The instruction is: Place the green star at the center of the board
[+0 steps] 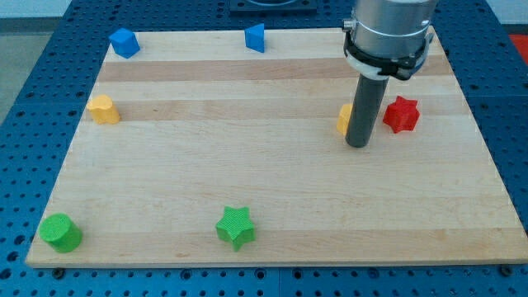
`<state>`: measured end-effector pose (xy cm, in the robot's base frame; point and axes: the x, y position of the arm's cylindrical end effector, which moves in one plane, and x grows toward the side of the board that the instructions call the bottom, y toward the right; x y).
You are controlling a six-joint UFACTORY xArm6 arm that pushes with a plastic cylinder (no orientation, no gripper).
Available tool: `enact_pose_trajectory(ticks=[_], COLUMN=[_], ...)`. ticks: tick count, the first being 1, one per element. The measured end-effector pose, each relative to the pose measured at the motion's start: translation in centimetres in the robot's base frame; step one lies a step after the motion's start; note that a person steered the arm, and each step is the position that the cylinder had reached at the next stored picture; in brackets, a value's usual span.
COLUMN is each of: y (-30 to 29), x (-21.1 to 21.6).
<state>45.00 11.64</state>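
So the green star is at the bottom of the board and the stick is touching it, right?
Not quite. The green star does sit near the view's bottom of the board, but my tip is not touching it. The camera view shows my tip far off toward the view's upper right, beside a yellow block and near the red star.

On the wooden board [272, 190], my tip [357, 145] stood at the view's right, between a partly hidden yellow block [343, 119] and a red star block [402, 114]. The green star block [235, 227] lay near the bottom edge, a green cylinder block [61, 232] at bottom left.
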Motion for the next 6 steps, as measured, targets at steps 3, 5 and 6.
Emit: enact_pose_trajectory(ticks=[3,5,6], y=[0.4,-3.6,-8.3], x=[6.1,14.3,15.5])
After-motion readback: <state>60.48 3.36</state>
